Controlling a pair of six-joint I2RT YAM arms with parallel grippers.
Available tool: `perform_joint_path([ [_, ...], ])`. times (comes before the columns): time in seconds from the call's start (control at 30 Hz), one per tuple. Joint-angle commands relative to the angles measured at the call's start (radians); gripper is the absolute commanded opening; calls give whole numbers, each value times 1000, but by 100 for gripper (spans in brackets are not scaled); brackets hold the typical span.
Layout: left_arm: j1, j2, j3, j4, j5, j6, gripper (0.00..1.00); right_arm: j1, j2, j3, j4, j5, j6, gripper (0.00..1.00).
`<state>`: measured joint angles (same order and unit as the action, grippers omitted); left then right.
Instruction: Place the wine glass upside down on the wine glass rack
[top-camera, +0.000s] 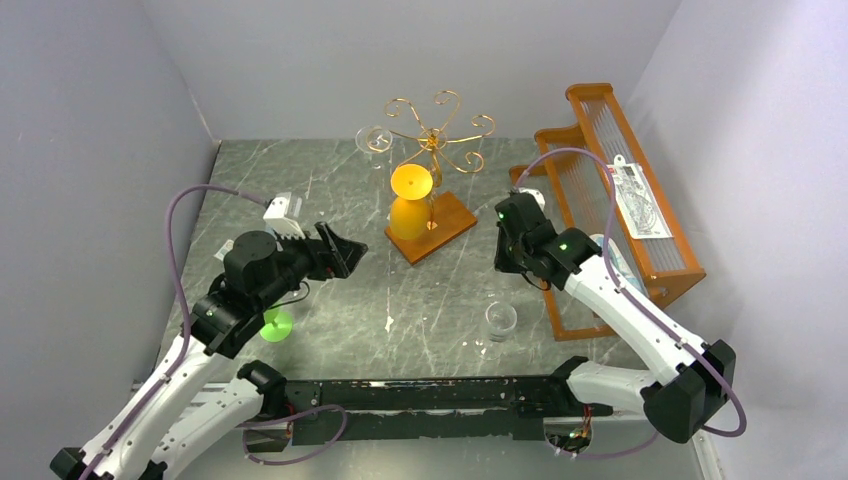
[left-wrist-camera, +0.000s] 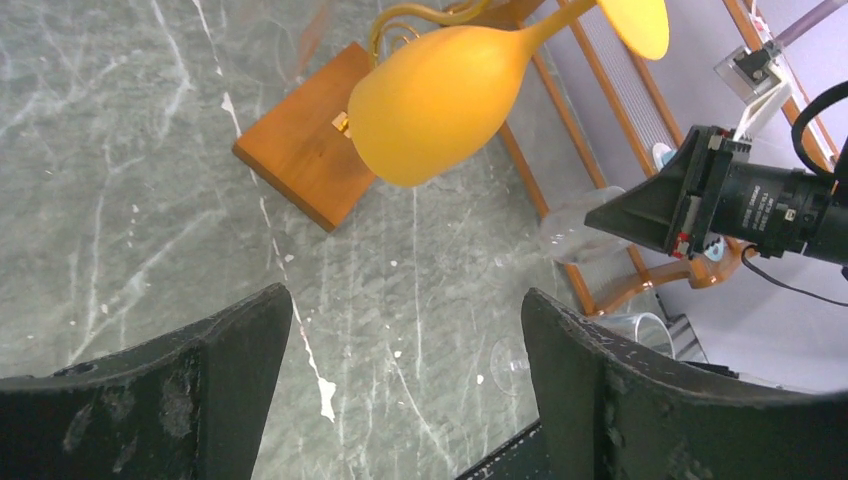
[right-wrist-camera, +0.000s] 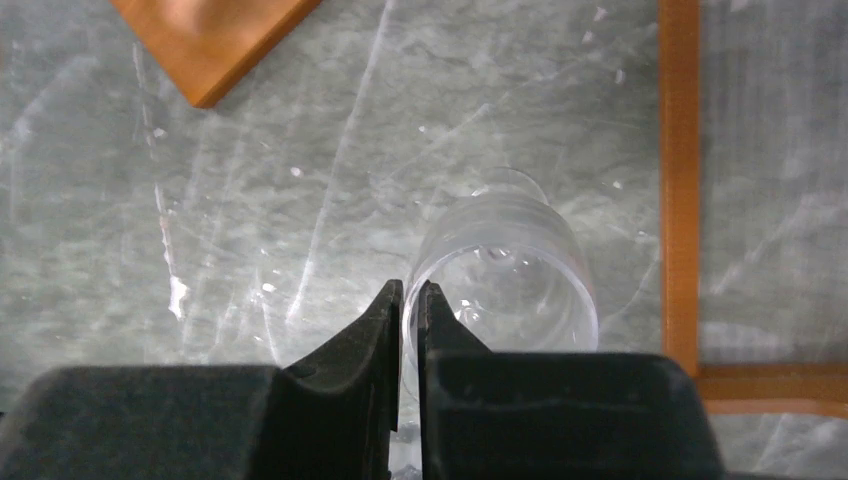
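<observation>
The gold wire rack (top-camera: 432, 132) stands on its brown wooden base (top-camera: 448, 222) at the back middle. An orange wine glass (top-camera: 409, 212) hangs upside down on it, seen large in the left wrist view (left-wrist-camera: 440, 95). A clear glass (top-camera: 372, 140) hangs at its left. My right gripper (right-wrist-camera: 410, 292) is shut on the rim of a clear wine glass (right-wrist-camera: 510, 265), its mouth toward the camera, well above the table and right of the rack base (right-wrist-camera: 215, 35). It shows from the left wrist too (left-wrist-camera: 570, 228). My left gripper (left-wrist-camera: 400, 305) (top-camera: 340, 250) is open and empty, left of the rack.
A large orange slatted shelf (top-camera: 620, 190) stands at the right with a plastic bag (top-camera: 640, 205) on it. Another clear glass (top-camera: 500, 318) stands on the table in front. A green glass foot (top-camera: 277, 325) shows under the left arm. Grey walls close in both sides.
</observation>
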<state>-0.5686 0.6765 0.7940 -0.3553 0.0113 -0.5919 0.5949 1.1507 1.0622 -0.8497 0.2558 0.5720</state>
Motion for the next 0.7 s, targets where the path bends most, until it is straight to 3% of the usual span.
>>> perform_joint_path([
  [0.0,-2,-22,-36,64,62,-45,90,-3,-20,40,56,-5,-34,2],
  [0.2,-2,-66,-88,43,-8,-195,91,-3,-92,54,135,-93,-66,0],
  [0.47,-2,34,2,-142,27,-404,93,6,-213,-39,314,-289,-44,0],
  [0.67,-2,86,-23,-171,161,-562,94,161,-252,-111,451,-213,-6,0],
])
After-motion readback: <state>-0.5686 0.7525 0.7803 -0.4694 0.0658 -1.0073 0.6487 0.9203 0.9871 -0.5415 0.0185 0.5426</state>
